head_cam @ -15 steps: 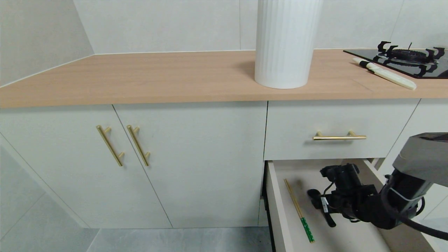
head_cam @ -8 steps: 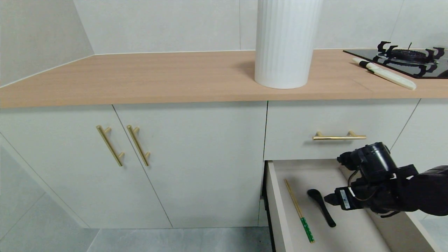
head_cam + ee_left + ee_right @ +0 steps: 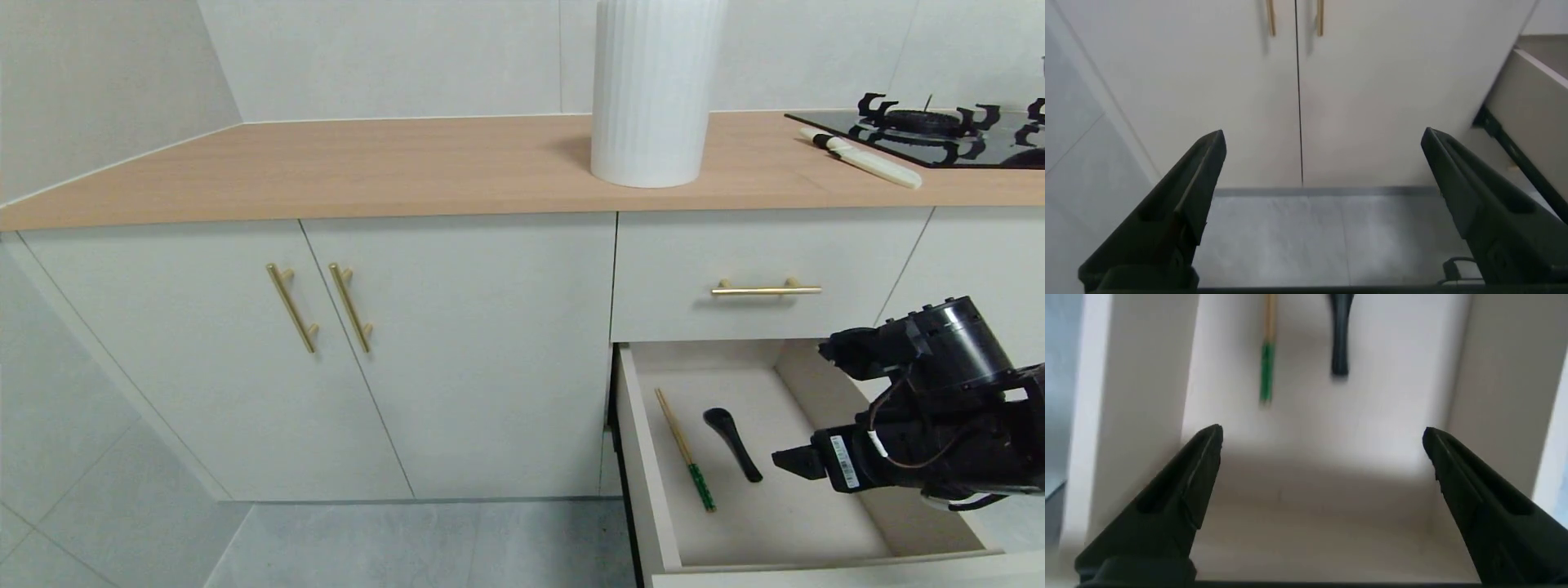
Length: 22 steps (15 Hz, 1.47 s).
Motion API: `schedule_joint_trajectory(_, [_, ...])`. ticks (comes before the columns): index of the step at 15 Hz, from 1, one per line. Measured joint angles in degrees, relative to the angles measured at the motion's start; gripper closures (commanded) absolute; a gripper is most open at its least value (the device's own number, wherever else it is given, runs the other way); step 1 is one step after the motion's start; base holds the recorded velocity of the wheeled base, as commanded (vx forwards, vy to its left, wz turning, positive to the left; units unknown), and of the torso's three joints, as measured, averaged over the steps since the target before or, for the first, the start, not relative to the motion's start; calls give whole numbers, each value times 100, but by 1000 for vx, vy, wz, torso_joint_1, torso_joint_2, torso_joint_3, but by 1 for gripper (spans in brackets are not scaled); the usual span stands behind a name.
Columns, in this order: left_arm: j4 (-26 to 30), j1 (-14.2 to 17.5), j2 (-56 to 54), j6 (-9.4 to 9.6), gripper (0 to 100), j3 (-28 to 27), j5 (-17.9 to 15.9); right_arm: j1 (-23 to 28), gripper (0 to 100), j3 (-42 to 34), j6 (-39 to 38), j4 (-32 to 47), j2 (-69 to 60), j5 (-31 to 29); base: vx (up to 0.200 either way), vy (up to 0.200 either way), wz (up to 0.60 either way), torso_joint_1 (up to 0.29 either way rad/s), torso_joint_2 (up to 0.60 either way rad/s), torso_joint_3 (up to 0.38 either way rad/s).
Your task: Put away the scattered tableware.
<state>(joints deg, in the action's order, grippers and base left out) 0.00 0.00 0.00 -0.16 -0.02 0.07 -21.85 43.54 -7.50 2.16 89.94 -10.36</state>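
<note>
Black spoon [image 3: 732, 445]: one, flat on the floor of the open drawer [image 3: 645, 474], just ahead of the right hand [image 3: 1321, 441], with its handle end towards that hand.
Chopsticks [image 3: 684, 461]: one pair, lying together beyond the spoon from the right hand and roughly parallel to it, green ends nearer the hand.
Knife [image 3: 861, 158]: one, pale, on the bench [image 3: 408, 167] beside the stove [image 3: 939, 131], well above and beyond the right hand. Its long axis slants across the bench top.
Right hand: fingers wide apart with nothing between them, hanging over the front of the drawer.
Left hand [image 3: 1323, 135]: fingers wide apart and empty, low before the cabinet doors [image 3: 1298, 82], well apart from the drawer.
Nearer arm: the right, by my reading, since the knife lies on its side.
Key relation: the knife looks like the one piece not yet stowed. Reaching it likely means rising up and over the bench edge, then closing across the slanted axis.
</note>
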Motion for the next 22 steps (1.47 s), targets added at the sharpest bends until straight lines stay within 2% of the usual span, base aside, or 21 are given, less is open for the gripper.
schedule_joint_trajectory(4, [0, 0, 0, 6, 0, 0, 0, -194, 0, 24, 39, 530, -223, 7, 0, 0, 0, 0, 0, 0])
schedule_joint_trajectory(11, [0, 0, 0, 9, 0, 2, 0, -1131, 0, -74, 184, 1914, -461, 152, 0, 0, 0, 0, 0, 0])
schedule_joint_trajectory(16, [0, 0, 0, 9, 0, 2, 0, -1743, 0, -239, 427, 2550, -552, 169, 0, 0, 0, 0, 0, 0])
schedule_joint_trajectory(19, [0, 0, 0, 9, 0, 2, 0, -1866, 0, -477, 785, 2620, -458, 169, 0, 0, 0, 0, 0, 0])
schedule_joint_trajectory(22, [0, 0, 0, 9, 0, 2, 0, -1881, 0, -523, 772, 2592, -266, 133, 0, 0, 0, 0, 0, 0])
